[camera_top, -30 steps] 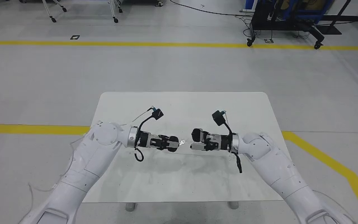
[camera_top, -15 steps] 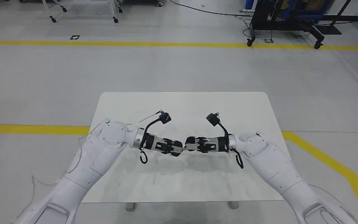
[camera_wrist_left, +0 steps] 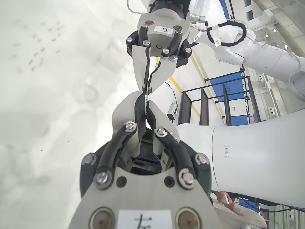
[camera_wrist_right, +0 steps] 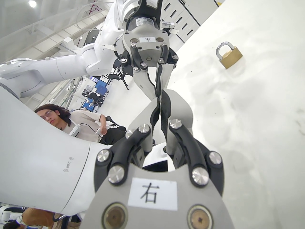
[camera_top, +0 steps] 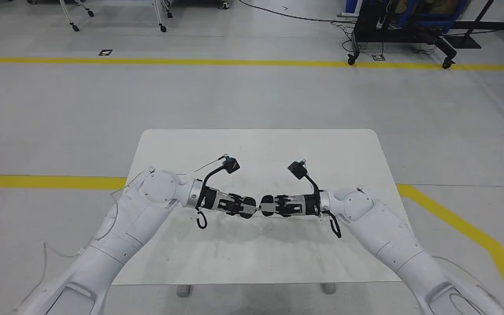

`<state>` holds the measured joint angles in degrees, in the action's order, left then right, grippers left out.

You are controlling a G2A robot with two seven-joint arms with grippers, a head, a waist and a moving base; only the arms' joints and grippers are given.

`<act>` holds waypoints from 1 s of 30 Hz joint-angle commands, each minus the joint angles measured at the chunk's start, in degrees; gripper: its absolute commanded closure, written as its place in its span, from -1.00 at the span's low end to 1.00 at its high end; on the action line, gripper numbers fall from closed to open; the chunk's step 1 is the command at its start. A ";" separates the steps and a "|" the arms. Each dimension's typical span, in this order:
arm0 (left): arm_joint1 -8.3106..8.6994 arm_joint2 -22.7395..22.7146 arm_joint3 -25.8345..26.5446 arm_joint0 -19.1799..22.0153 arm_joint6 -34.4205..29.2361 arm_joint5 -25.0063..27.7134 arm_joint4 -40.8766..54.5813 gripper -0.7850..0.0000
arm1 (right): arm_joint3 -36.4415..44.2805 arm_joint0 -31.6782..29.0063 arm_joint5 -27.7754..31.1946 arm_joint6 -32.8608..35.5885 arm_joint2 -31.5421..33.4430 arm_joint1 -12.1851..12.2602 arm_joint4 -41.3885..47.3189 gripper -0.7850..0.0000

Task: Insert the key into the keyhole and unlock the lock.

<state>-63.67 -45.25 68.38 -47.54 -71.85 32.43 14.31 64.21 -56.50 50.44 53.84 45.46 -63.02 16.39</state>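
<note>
At the left, holds the left gripper point(camera_wrist_left: 144, 98) level above the white table point(camera_top: 331, 157), jaws pressed together at the tips. Meets, over mid-table, the right gripper point(camera_wrist_right: 159, 97) nose to nose, tips touching or all but touching, both grippers roughly lined up along one axis. Shows the right jaws likewise closed down, dark pads nearly flat against each other. Cannot make out the key itself: too small or too well hidden at the meeting of the tips to tell which jaws pinch it, if either. Elsewhere on the white table, has the brass padlock point(camera_wrist_right: 229, 55) lying flat, well apart from both grippers, shackle apparently seated, held by nothing. Reads as a step ahead of insertion: probably a handover or regrip of the key between the two grippers, with the brass padlock not yet picked up or steadied. Puts the task early, with nothing in the keyhole and nothing turned. Calls next for one firm hold on the key's bow with the blade left free, a clean release by the other jaws without dragging it askew, then a reach to the brass padlock to pin or lift it with the keyhole facing the blade. Risks a dropped or twisted key through a mistimed release.
</note>
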 commanded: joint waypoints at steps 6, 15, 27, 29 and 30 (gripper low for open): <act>-0.04 0.30 -0.55 0.35 0.38 0.37 0.04 1.00 | 0.13 0.59 0.46 -0.46 -2.09 0.61 1.60 1.00; 0.08 -0.61 -1.29 0.39 1.31 0.97 0.73 -1.00 | -2.26 1.06 2.84 -2.83 -2.73 1.41 4.57 1.00; 0.66 -3.17 -2.12 0.04 4.48 1.12 0.62 -1.00 | -2.10 -2.25 7.56 -7.56 3.38 4.85 5.58 1.00; 0.66 -3.17 -2.12 0.04 4.48 1.12 0.62 -1.00 | -2.10 -2.25 7.56 -7.56 3.38 4.85 5.58 1.00; 0.66 -3.17 -2.12 0.04 4.48 1.12 0.62 -1.00 | -2.10 -2.25 7.56 -7.56 3.38 4.85 5.58 1.00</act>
<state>-63.01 -48.42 66.26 -47.50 -67.39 33.55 14.93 62.12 -58.76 58.00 46.29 48.84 -58.17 21.98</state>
